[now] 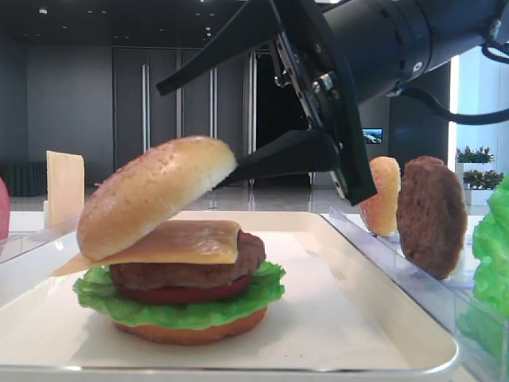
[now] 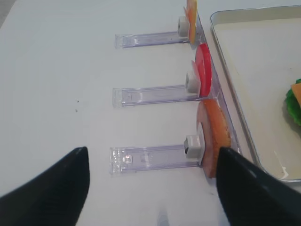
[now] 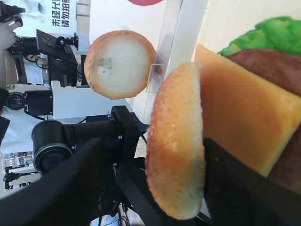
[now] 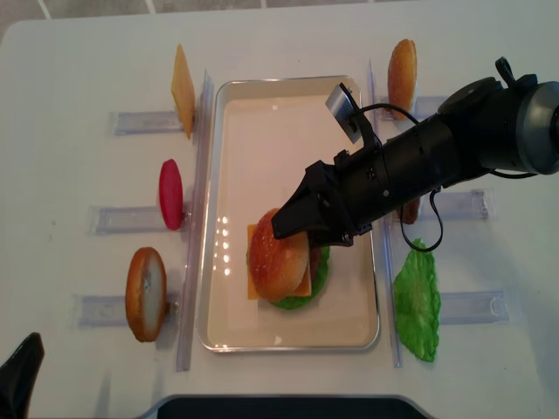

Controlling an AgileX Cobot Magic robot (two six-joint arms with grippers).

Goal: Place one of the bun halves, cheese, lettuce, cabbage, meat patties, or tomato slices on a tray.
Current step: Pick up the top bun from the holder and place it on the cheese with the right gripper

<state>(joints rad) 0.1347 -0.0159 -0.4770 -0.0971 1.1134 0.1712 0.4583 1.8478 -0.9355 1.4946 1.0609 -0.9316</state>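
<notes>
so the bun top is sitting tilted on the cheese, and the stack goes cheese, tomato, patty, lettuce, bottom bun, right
Not quite: the order is wrong. In the high exterior view the patty lies directly under the cheese, with the tomato below it. The rest holds: tilted bun top, lettuce, bottom bun.

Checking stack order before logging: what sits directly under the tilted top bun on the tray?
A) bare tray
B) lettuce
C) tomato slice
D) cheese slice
D: the bun half leans on the cheese, which lies over the meat patty, with tomato and lettuce lower in the stack on the tray.
</notes>
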